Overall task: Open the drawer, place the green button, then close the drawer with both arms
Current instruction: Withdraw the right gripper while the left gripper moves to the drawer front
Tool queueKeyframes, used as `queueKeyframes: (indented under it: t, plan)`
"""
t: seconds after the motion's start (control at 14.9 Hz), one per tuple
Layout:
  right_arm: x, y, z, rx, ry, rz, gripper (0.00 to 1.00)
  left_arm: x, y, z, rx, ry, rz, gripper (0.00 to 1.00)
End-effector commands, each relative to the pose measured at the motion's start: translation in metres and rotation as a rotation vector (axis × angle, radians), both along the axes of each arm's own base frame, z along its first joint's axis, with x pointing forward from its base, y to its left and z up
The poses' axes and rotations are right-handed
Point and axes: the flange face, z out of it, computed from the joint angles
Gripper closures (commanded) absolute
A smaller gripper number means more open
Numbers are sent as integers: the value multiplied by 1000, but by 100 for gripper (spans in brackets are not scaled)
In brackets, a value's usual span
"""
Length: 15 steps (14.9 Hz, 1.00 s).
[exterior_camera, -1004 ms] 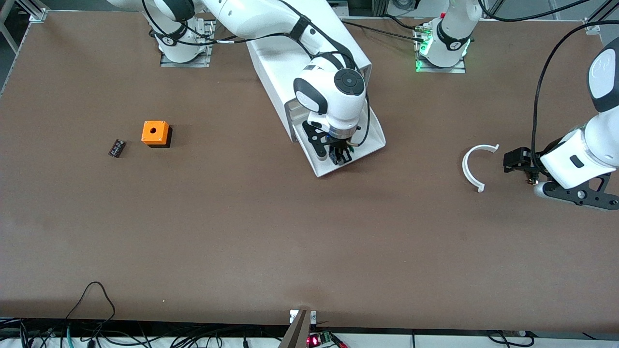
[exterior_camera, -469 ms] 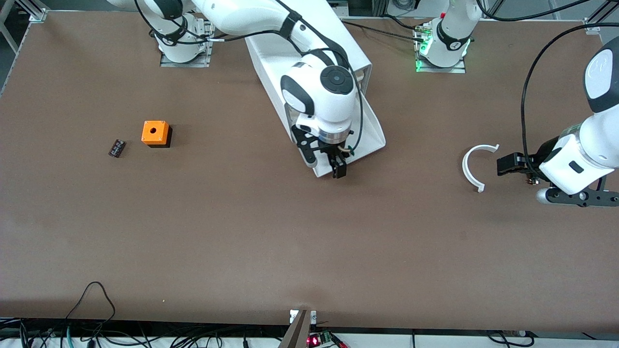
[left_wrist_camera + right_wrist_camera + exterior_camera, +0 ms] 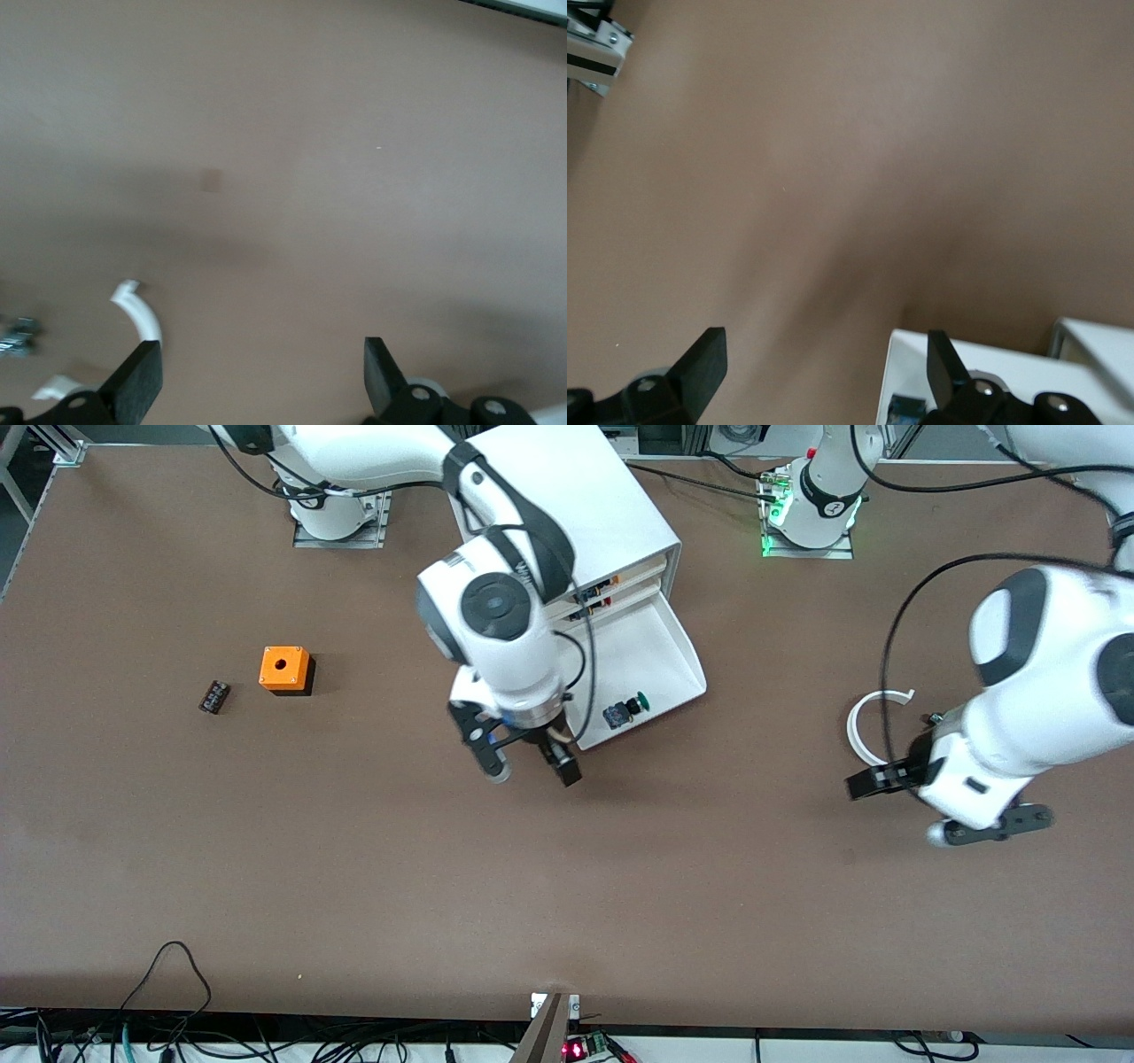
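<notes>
The drawer (image 3: pixel 660 646) is pulled out of the white cabinet (image 3: pixel 567 505), a wide shallow white tray. The button (image 3: pixel 625 710) lies in it near the front lip, green cap, black middle and blue-grey base. My right gripper (image 3: pixel 554 762) is open and empty over the bare table just off the drawer's front corner. In the right wrist view the right gripper (image 3: pixel 824 341) hangs over the table beside the drawer's corner (image 3: pixel 992 372), with the button's base (image 3: pixel 904 412) at the edge. My left gripper (image 3: pixel 873 782) is open and empty over the table beside a white ring; the left wrist view (image 3: pixel 261 354) shows it too.
A white open ring (image 3: pixel 864 731) lies toward the left arm's end and shows in the left wrist view (image 3: pixel 142 314). An orange cube with a hole (image 3: pixel 285 669) and a small black part (image 3: pixel 213 696) lie toward the right arm's end.
My right gripper has left the drawer and moved out over the table toward the front camera; the button now lies in the drawer. My left gripper has swung toward the front camera, past the ring.
</notes>
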Motion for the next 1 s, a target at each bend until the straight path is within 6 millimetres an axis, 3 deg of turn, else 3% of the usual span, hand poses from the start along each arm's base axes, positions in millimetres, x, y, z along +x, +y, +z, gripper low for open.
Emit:
queueKeyframes:
  t: [0.0, 0.33, 0.6, 0.8, 0.94]
  plan:
    - [22, -46, 22, 24, 20, 149, 0, -11, -43, -33, -8, -6, 73, 0]
    - [56, -138, 31, -24, 42, 435, 0, -47, -113, -110, -2, 33, 64, 0]
    - [75, -221, 30, -33, 45, 547, 0, -79, -164, -161, -18, 21, 98, 0]
    - [79, -273, 27, -35, 50, 647, 0, -103, -204, -183, -19, 26, 62, 0]
    - [79, -300, 27, -36, 50, 690, 0, -111, -214, -191, -13, 39, 64, 0]
